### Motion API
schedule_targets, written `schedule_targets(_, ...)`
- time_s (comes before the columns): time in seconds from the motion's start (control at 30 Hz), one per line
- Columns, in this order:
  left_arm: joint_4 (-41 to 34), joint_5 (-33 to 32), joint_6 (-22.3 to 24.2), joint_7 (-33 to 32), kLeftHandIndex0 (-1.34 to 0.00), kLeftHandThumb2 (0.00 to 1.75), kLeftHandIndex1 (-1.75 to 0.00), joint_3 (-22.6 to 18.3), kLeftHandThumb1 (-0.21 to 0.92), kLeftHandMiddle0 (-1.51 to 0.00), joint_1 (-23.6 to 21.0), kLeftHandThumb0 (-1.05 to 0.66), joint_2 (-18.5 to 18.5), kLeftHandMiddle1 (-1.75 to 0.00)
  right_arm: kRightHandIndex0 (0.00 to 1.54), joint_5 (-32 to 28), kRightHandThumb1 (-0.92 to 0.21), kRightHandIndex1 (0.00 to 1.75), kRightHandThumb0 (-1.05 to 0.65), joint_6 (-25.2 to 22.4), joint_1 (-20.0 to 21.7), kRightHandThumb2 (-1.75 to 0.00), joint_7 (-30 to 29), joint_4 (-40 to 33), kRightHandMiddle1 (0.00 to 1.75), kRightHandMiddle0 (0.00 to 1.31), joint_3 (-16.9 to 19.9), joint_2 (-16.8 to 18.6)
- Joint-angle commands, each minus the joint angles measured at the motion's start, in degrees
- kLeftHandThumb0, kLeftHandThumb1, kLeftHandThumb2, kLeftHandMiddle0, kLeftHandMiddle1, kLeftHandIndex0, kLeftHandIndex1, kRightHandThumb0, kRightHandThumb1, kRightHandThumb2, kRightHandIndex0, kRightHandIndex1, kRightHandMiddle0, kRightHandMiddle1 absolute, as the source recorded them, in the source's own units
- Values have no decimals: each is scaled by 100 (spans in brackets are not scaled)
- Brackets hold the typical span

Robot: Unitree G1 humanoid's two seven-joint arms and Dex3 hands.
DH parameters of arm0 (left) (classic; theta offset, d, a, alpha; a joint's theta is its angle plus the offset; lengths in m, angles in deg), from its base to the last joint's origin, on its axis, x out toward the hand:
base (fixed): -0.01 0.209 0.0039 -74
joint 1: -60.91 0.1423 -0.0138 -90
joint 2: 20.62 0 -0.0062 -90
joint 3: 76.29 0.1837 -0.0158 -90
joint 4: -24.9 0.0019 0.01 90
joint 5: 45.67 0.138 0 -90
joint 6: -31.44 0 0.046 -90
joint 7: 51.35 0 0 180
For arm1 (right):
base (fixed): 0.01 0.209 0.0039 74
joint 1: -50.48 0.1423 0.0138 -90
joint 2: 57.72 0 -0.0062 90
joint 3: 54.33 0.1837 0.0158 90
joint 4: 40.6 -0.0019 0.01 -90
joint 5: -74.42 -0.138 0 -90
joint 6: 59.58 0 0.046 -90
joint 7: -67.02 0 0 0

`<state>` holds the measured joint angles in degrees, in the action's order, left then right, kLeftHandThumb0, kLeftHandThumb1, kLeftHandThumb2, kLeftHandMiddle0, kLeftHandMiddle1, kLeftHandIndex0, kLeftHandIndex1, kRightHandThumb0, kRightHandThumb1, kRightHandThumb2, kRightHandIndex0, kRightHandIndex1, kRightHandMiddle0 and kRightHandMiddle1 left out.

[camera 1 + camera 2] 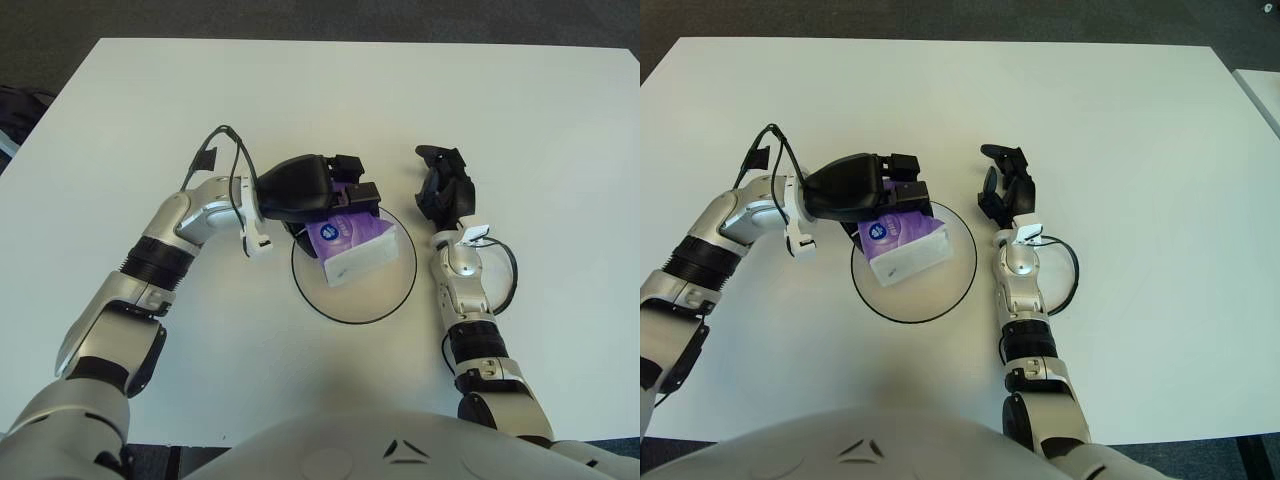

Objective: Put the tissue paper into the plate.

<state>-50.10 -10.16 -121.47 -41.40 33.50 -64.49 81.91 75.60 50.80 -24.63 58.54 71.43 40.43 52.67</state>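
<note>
The tissue pack (357,245), purple on top with a white side, lies tilted inside the white, black-rimmed plate (353,321) at the table's middle. My left hand (350,197) reaches in from the left over the plate's upper-left rim. Its dark fingers are closed around the pack's far end. The same shows in the right eye view, with the pack (905,243) in the plate (910,320). My right hand (445,187) shows just right of the plate, fingers relaxed and holding nothing.
The white table (540,110) reaches well beyond the plate on all sides. Its far edge meets dark floor at the top. A thin black cable (505,270) loops beside my right wrist.
</note>
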Motion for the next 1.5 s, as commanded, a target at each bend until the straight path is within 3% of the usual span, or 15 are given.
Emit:
schedule_targets(0.0, 54, 8, -114, -76, -47, 109, -175, 18, 50, -107, -12, -41, -34, -175, 56, -73, -92, 68, -50, -410, -508, -83, 14, 521, 103, 32, 33, 34)
schedule_targets(0.47, 13, 23, -47, -46, -47, 109, -175, -4, 50, -106, 25, -42, -120, -175, 56, -65, -92, 69, -50, -396, -515, -82, -27, 550, 104, 33, 43, 68)
schedule_targets(0.63, -51, -71, 75, 83, -33, 75, -172, 0, 73, -73, 23, -38, -43, -175, 56, -50, -92, 69, -51, -392, -515, -83, -42, 566, 104, 32, 43, 65)
schedule_targets(0.67, -111, -33, 142, 240, -26, 73, -160, 32, 77, -58, -19, -47, 70, -161, 56, -36, -92, 69, -50, -405, -514, -83, -66, 570, 104, 33, 43, 68)
schedule_targets(0.7, -158, -9, 191, 354, -17, 72, -124, 56, 82, -39, -48, -65, 151, -118, 56, -27, -92, 69, -50, -413, -513, -83, -83, 573, 104, 33, 44, 70)
schedule_targets(0.73, -185, 0, 209, 504, -11, 72, -100, 112, 86, -28, -98, -77, 243, -85, 56, -12, -92, 69, -50, -424, -508, -83, -110, 582, 105, 34, 45, 71)
schedule_targets(0.83, -245, -76, 242, 848, -3, 71, -51, 239, 90, -10, -178, -95, 401, -32, 56, 19, -92, 70, -50, -443, -489, -82, -173, 612, 105, 36, 45, 67)
schedule_targets(0.87, -289, -69, 276, 960, -2, 71, -40, 260, 91, -7, -195, -99, 458, -22, 56, 30, -92, 70, -50, -456, -478, -82, -195, 622, 106, 36, 43, 61)
schedule_targets(0.97, -452, 90, 358, 1121, -1, 67, -17, 232, 92, -2, -203, -103, 579, -7, 57, 56, -92, 72, -49, -471, -459, -78, -235, 646, 108, 39, 26, 46)
schedule_targets(1.07, -616, 373, 392, 1054, 0, 59, -6, 139, 92, -1, -191, -104, 632, -2, 57, 76, -92, 73, -49, -475, -458, -76, -263, 642, 109, 41, 12, 38)
schedule_targets(1.47, -689, 414, 370, 1083, 0, 28, 0, 168, 92, 0, -271, -105, 773, 0, 53, 110, -92, 73, -48, -454, -441, -80, -360, 683, 106, 37, -10, 43)
